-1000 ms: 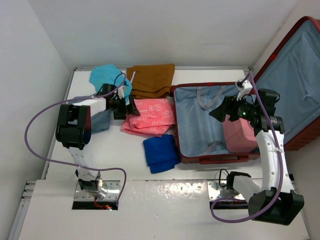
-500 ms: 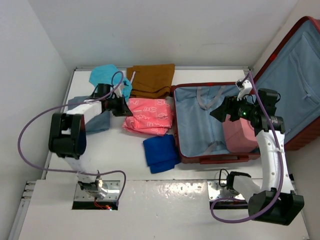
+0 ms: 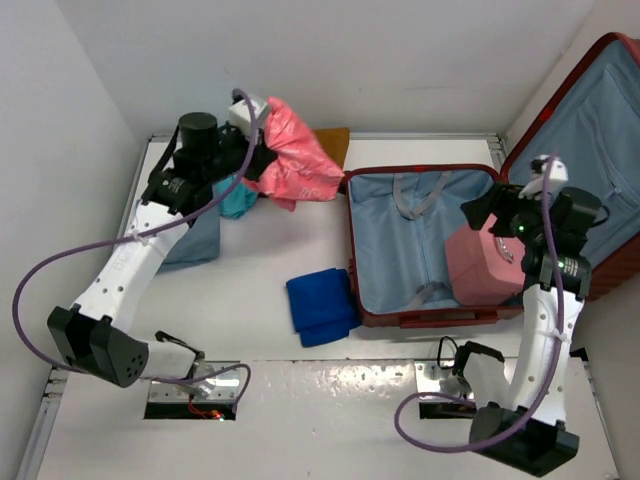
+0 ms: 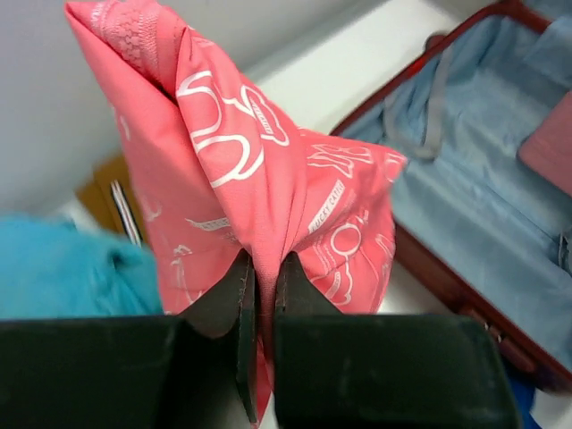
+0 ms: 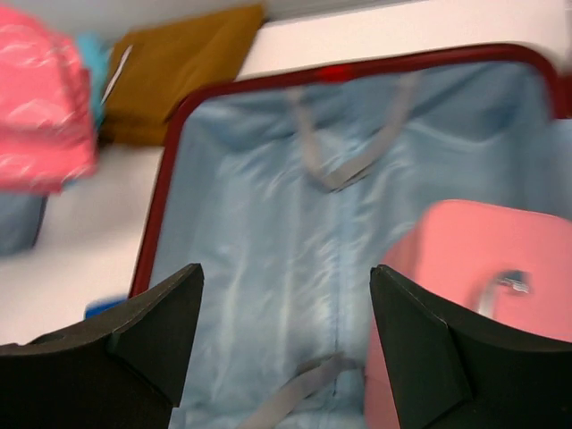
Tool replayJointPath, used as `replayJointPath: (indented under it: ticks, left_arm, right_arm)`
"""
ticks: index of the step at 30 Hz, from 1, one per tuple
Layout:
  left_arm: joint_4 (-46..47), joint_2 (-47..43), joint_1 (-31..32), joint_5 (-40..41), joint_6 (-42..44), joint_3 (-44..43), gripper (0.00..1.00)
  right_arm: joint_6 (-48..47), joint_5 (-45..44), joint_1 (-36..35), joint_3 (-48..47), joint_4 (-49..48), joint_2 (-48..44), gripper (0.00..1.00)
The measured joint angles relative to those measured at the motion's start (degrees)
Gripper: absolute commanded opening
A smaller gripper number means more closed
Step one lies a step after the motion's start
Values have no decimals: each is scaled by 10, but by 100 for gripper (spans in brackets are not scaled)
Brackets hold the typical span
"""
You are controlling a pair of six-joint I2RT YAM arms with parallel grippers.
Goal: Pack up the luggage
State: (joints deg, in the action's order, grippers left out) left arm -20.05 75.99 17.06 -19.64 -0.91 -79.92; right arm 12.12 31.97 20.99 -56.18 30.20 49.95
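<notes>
Table [image 3: 250,260]: 1, white, walls on the left and far sides.

Luggage [image 3: 400,250]: 1, red shell, lying open on the right half of the table. Base flat with the grey-blue lining up; lid leans up and away at the far right. Grey straps [image 3: 410,195] show at the far and near ends of the base.

Cloths: 5 in all.
- Pink cloth [image 3: 295,160], white print: off the table, bunched, held in the air over the far-left area, just left of the luggage's far corner.
- Grey cloth [image 3: 195,235]: flat on the left side of the table, partly under the left arm.
- Blue cloth [image 3: 322,305]: folded, on the table beside the near-left corner of the luggage; whether it touches the rim is not clear.
- Brown cloth [image 3: 335,140]: at the far edge, mostly hidden behind the pink cloth.
- Teal cloth [image 3: 235,197]: only a small patch shows below the left gripper.

Pink case [image 3: 485,265]: 1, inside the luggage base, against its right side, handle up.

Grippers: 2.
- Left gripper [image 4: 264,295]: jaws pinched tight on a fold of the pink cloth.
- Right gripper [image 5: 286,331]: jaws spread wide, nothing between them, hovering above the luggage base, near the pink case.
</notes>
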Motion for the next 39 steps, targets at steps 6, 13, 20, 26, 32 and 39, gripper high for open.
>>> replayJointPath:
  ticks: [6, 13, 20, 26, 32, 39]
  left_arm:
    - [6, 31, 137, 68, 123, -87, 0]
    - [32, 118, 252, 96, 276, -104, 0]
    - [79, 237, 280, 125, 351, -154, 0]
    - [171, 292, 298, 205, 423, -156, 0]
    - [275, 309, 331, 228, 502, -114, 0]
    - [365, 280, 391, 215, 529, 49, 0]
  right_arm:
    - [63, -41, 98, -40, -4, 8, 76]
    - [93, -116, 130, -76, 19, 3, 85]
    - [97, -148, 130, -104, 59, 11, 87]
    - [104, -153, 130, -110, 74, 49, 87]
    - [120, -149, 130, -129, 79, 69, 90]
    - [157, -105, 130, -190, 89, 93, 91]
